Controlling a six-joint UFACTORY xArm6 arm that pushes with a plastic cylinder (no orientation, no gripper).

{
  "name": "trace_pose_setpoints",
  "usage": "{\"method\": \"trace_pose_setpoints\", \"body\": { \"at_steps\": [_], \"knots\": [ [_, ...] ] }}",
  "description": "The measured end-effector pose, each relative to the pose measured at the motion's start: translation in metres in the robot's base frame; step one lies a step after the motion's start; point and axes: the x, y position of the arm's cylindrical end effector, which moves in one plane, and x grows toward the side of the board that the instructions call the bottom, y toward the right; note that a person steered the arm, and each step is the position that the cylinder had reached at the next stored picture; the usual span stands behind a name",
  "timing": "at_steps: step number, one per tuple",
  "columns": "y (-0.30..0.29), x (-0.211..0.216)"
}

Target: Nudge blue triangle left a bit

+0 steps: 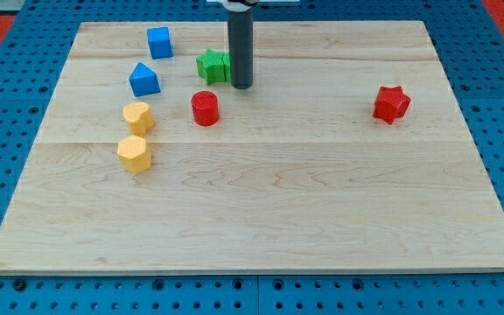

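The blue triangle [143,80] lies on the wooden board [261,201] toward the view's upper left. My tip [241,87] stands to the right of it, a good way off, just right of a green star block [213,66] and touching or nearly touching it. A red cylinder [205,108] lies below and left of my tip.
A blue cube [159,42] lies above the triangle. A yellow heart block and a yellow hexagonal block [137,116] [134,154] lie below the triangle. A red star block [391,104] lies at the view's right. Blue pegboard [7,105] surrounds the board.
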Motion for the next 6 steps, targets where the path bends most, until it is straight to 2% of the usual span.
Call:
{"method": "trace_pose_setpoints", "body": {
  "at_steps": [1, 4, 6],
  "knots": [
    [-0.028, 0.007],
    [-0.171, 0.005],
    [-0.19, 0.009]
  ]
}}
